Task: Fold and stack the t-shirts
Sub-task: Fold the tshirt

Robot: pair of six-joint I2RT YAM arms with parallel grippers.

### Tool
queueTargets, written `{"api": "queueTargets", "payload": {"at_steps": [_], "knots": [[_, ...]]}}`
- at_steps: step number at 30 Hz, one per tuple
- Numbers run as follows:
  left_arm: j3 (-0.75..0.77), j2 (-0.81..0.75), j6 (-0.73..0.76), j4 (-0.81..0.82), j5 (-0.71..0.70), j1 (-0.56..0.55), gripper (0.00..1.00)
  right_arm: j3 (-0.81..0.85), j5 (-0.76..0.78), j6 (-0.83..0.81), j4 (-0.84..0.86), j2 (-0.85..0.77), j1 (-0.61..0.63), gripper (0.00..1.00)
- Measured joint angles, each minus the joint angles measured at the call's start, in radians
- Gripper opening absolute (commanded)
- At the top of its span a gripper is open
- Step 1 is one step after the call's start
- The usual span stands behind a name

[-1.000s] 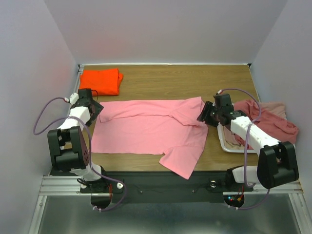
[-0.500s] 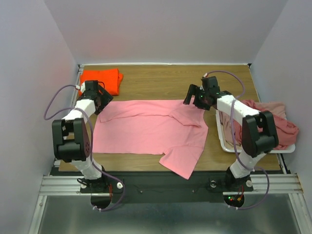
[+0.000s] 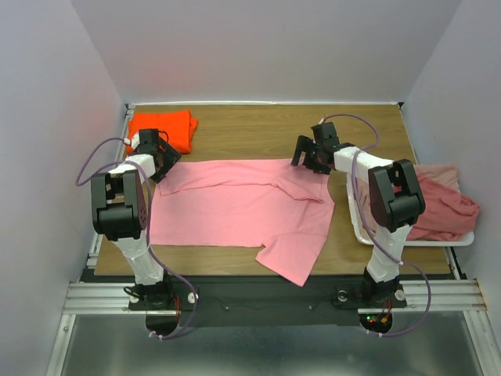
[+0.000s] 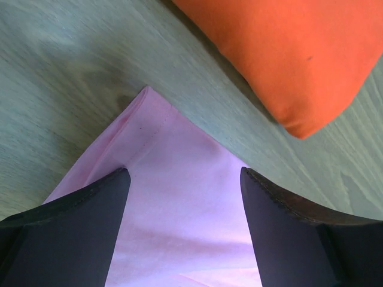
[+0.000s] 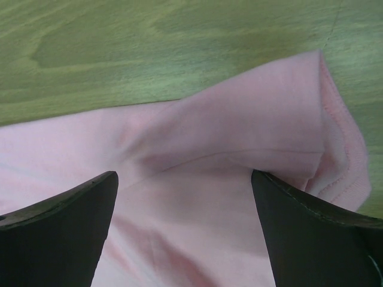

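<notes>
A light pink t-shirt [image 3: 235,207] lies spread flat across the middle of the table. My left gripper [image 3: 160,159] is open over its far left corner [image 4: 173,179], with a finger on each side of the cloth. My right gripper [image 3: 308,155] is open over the far right sleeve [image 5: 239,161], straddling it. A bright orange t-shirt [image 3: 162,129] lies folded at the far left and shows in the left wrist view [image 4: 281,54]. Dusty rose and pale pink t-shirts [image 3: 442,207] lie heaped at the right.
A white plastic tray [image 3: 360,233] at the right edge holds the heap of shirts. White walls close in the table on three sides. Bare wood [image 3: 258,129] shows along the far side.
Both arms have reached forward to the far corners of the pink shirt. The right gripper shifted forward and a little left and now sits over the far right sleeve.
</notes>
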Motion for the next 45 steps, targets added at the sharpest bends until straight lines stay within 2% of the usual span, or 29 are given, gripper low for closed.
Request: {"api": "queueTargets", "payload": {"at_steps": [7,20,26,30,34,38,42,44,45], "knots": [[0.021,0.017,-0.013,-0.003,-0.027,0.003,0.86,0.08,0.058,-0.013,0.023,0.069,-0.006,1.0],[0.013,0.011,-0.037,0.002,-0.039,-0.011,0.87,0.243,0.057,-0.133,0.026,0.186,-0.044,1.0],[0.051,-0.023,-0.04,-0.137,-0.103,-0.017,0.87,0.263,-0.005,-0.193,0.0,0.181,-0.057,1.0],[0.051,-0.167,-0.075,-0.27,-0.183,-0.017,0.87,0.227,-0.036,-0.22,-0.021,0.082,-0.053,1.0],[0.016,-0.332,-0.131,-0.358,-0.246,-0.017,0.87,0.097,-0.032,-0.22,-0.012,-0.135,0.006,1.0],[-0.165,-0.489,-0.185,-0.41,-0.265,-0.017,0.87,-0.077,0.001,-0.179,0.011,-0.332,0.118,1.0],[-0.381,-0.605,-0.228,-0.491,-0.242,-0.017,0.87,-0.233,0.012,-0.12,0.002,-0.435,0.179,1.0],[-0.446,-0.634,-0.249,-0.519,-0.229,-0.018,0.98,-0.313,0.036,-0.085,-0.01,-0.47,0.173,1.0],[-0.47,-0.646,-0.264,-0.541,-0.222,-0.02,0.98,-0.34,0.047,-0.073,-0.021,-0.485,0.168,1.0]]}}
